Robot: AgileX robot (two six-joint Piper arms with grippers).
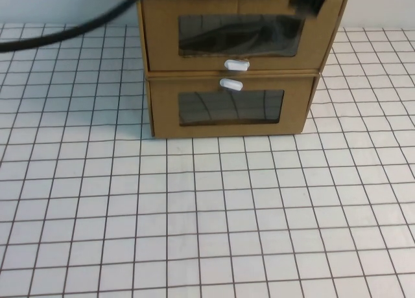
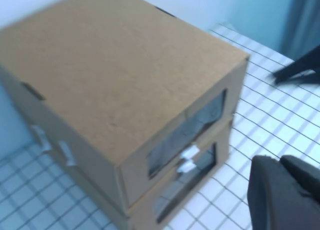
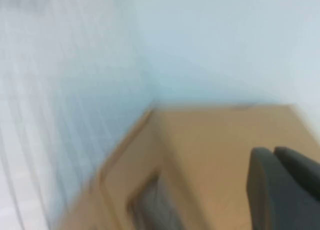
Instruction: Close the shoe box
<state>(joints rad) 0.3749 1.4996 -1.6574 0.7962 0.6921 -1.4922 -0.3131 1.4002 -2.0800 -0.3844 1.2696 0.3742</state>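
Observation:
Two brown cardboard drawers stand stacked at the table's far middle. The upper one is the shoe box (image 1: 240,32), with a clear window and a white pull tab (image 1: 237,65) below it. Its front stands slightly forward of the lower drawer. It also shows in the left wrist view (image 2: 115,80) and the right wrist view (image 3: 220,145). My right gripper (image 1: 310,1) hovers by the box's upper right front corner, shut and empty (image 3: 272,151). My left gripper (image 2: 274,160) is shut and empty, raised off the box's left front side; it is out of the high view.
The twin lower drawer (image 1: 230,110) has its white tab (image 1: 231,85) above its window. A black cable (image 1: 65,31) crosses the far left. White gridded table (image 1: 207,214) lies open in front of the boxes. A pale wall stands behind.

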